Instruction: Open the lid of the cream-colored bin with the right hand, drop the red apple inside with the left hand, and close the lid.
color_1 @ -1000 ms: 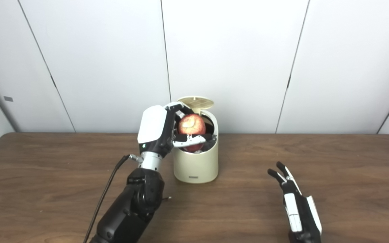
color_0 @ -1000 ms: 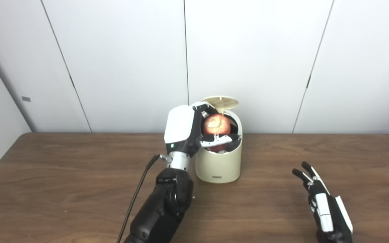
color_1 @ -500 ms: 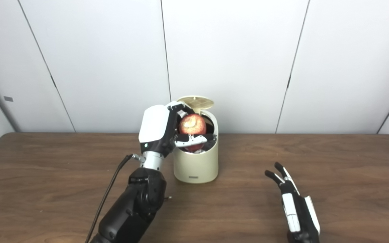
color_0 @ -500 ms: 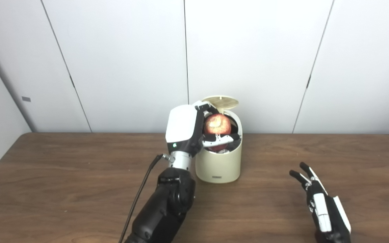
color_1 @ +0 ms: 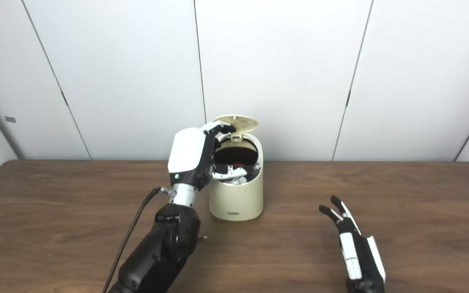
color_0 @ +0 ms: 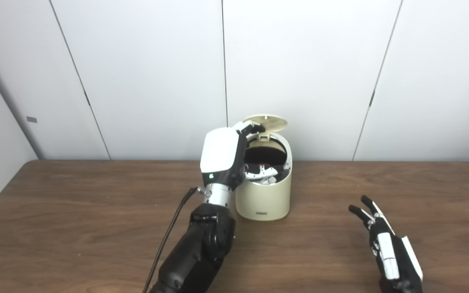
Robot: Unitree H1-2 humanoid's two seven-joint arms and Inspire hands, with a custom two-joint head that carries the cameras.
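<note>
The fingers (color_0: pixel 365 208) of the right hand (color_0: pixel 389 252) are straight and a little apart, holding nothing; the hand rests low near the table's (color_0: pixel 75 211) front edge, toward its right side, well apart from the bin. Farther in, at the middle of the table toward its back edge, stands the cream-colored bin (color_0: pixel 264 195), upright. The left hand (color_0: pixel 228 156) is just beside the bin's left wall, its fingers (color_0: pixel 264 173) spread loosely over the open mouth and empty. Only a small red patch, probably the red apple (color_1: pixel 239 166), shows down inside the dark opening, below those fingers and apart from them. At the bin's far rim the lid (color_0: pixel 266 121) stands raised.
</note>
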